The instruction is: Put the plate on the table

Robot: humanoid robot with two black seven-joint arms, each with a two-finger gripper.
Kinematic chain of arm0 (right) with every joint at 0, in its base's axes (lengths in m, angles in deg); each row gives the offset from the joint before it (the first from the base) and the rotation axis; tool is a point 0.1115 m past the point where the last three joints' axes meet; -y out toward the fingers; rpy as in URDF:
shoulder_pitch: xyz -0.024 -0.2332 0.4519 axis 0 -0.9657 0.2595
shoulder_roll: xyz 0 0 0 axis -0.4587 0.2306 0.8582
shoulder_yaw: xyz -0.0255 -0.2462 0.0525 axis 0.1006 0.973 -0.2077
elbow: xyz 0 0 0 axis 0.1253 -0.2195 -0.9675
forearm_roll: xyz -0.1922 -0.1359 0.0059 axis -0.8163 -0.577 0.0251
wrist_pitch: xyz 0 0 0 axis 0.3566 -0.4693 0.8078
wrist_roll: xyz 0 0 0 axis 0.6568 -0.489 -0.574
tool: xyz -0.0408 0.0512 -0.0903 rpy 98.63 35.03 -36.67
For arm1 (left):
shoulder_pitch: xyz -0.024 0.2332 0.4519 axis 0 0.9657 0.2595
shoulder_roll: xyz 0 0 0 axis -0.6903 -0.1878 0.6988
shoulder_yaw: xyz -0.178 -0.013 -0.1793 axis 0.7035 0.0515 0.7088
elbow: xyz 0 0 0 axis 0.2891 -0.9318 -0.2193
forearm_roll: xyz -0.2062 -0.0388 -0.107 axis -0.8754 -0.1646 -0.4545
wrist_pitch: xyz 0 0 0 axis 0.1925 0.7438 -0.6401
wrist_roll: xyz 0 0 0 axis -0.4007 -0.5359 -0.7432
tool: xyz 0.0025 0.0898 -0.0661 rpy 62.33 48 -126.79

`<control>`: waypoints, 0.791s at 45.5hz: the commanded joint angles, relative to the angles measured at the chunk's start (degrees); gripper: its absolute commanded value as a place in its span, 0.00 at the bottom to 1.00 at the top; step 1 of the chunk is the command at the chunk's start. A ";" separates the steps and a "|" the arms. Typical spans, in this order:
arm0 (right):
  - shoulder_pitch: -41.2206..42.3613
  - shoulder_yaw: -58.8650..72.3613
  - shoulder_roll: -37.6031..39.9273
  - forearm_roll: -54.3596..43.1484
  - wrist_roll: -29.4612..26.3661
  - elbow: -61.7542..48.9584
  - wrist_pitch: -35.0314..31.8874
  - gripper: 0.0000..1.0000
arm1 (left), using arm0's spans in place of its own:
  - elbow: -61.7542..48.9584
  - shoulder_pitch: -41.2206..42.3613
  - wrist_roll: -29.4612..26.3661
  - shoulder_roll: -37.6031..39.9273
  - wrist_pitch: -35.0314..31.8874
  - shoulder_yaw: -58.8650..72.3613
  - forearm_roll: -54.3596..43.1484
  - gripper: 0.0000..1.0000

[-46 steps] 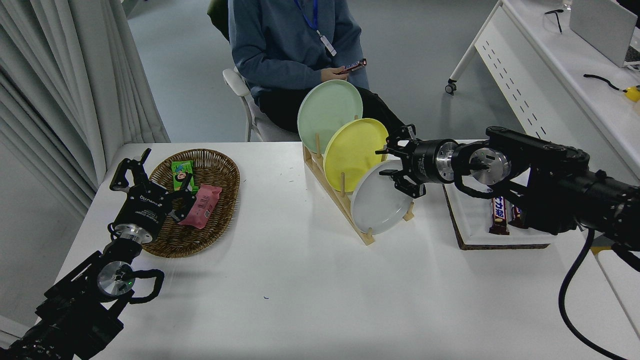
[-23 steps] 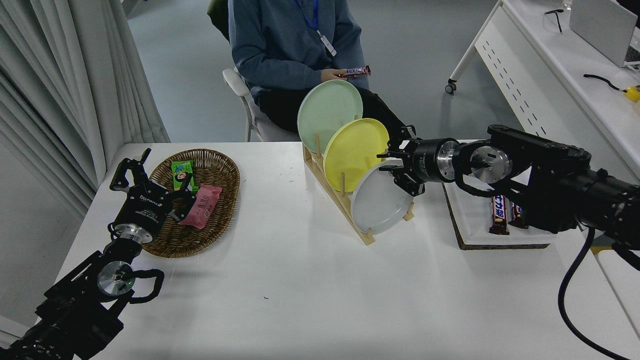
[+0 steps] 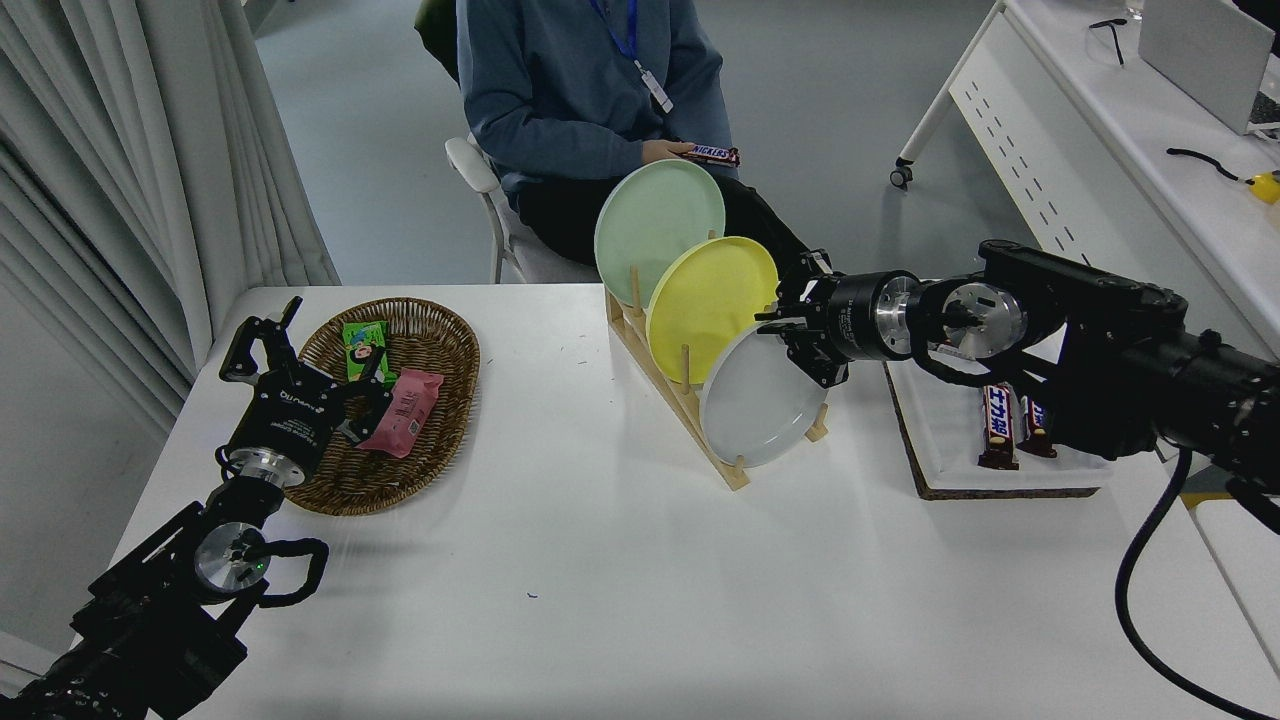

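The pale grey plate [image 3: 755, 410] stands on edge in the front slot of a wooden rack [image 3: 738, 476] on the white table [image 3: 600, 570]. My right gripper [image 3: 792, 335] comes in from the right and is shut on the plate's upper right rim. The plate still rests in the rack, leaning against the yellow plate [image 3: 705, 300]. My left gripper [image 3: 300, 355] is parked at the lower left, open, over the near edge of a wicker basket [image 3: 445, 350].
A light green plate [image 3: 655, 215] stands in the rack's back slot. A white tray [image 3: 950, 445] with candy bars [image 3: 998, 425] lies right of the rack, under my right arm. A seated person [image 3: 580, 90] holds a candy bar at the far side.
My right gripper moved slightly forward and its fingers closed from partly open onto the grey plate's upper right rim. The left arm has not moved.
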 commanded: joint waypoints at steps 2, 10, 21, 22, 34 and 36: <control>0.18 0.05 0.25 0.23 -0.38 -0.03 0.03 0.11 | -0.02 0.01 0.00 0.00 -0.03 0.00 0.00 1.00; 0.27 0.05 0.69 0.23 -1.17 0.06 0.03 0.05 | -0.03 0.01 0.00 0.00 0.06 0.00 0.00 1.00; 0.27 0.05 0.86 0.14 -1.26 0.06 -0.32 0.05 | -0.02 -0.08 0.00 0.00 -0.03 0.00 0.00 1.00; 0.27 0.05 0.86 0.14 -1.26 0.06 -0.23 0.05 | 0.06 0.01 0.00 0.00 0.06 0.00 0.00 1.00; 1.15 -1.62 2.53 0.14 -1.26 0.06 -0.41 0.04 | -0.03 0.01 0.00 0.00 -0.03 0.00 0.00 1.00; 1.50 -1.71 2.53 0.14 -1.26 0.14 -0.49 0.04 | -0.02 0.01 0.00 0.00 -0.03 0.00 0.00 1.00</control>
